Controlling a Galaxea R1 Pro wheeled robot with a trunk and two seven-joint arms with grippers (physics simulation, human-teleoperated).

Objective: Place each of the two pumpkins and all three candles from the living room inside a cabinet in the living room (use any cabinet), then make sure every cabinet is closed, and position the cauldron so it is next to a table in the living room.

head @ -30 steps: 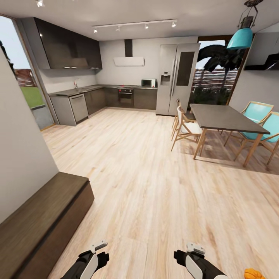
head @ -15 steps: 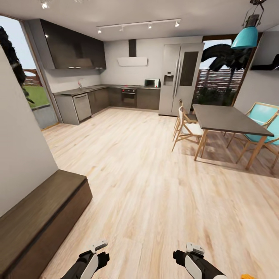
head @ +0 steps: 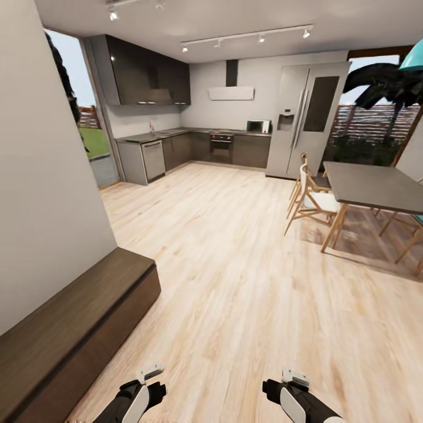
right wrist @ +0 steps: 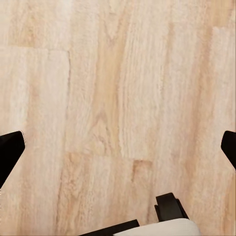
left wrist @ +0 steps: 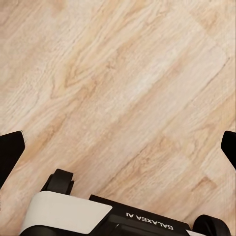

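Your cabinet (head: 76,329) lies ahead-left, long axis receding, nearer your left gripper (left wrist: 118,147). Both grippers' fingers are spread over bare floor (head: 247,282), right gripper (right wrist: 118,147) included.

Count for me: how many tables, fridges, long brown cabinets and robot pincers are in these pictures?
Table: 1
Fridge: 1
Long brown cabinet: 1
Pincers: 2, the left pincer and the right pincer
Total: 5
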